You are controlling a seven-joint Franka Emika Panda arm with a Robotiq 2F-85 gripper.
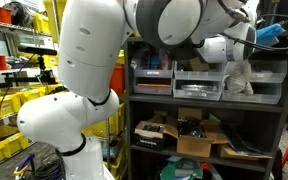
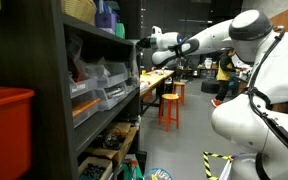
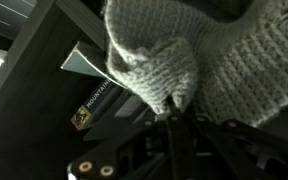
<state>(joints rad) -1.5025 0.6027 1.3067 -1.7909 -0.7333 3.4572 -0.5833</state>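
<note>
In the wrist view my gripper (image 3: 176,110) comes in from the bottom and is shut on a fold of grey knitted cloth (image 3: 152,62), which fills the upper right of that view. In an exterior view the gripper (image 1: 242,46) reaches into the upper level of a dark shelf unit (image 1: 206,103), just above the pale knitted cloth (image 1: 240,78) hanging there. From the side, in an exterior view, the white arm stretches across to the shelf front with the gripper (image 2: 144,45) at the upper shelf. The fingertips are partly buried in the cloth.
Grey drawer bins (image 1: 197,85) sit on the middle shelf, cardboard boxes (image 1: 196,143) below. A book labelled "Mountain" (image 3: 92,110) lies beside the cloth. Yellow crates (image 1: 4,110) stand behind the robot. Orange stools (image 2: 170,106) and a red bin (image 2: 6,115) are nearby.
</note>
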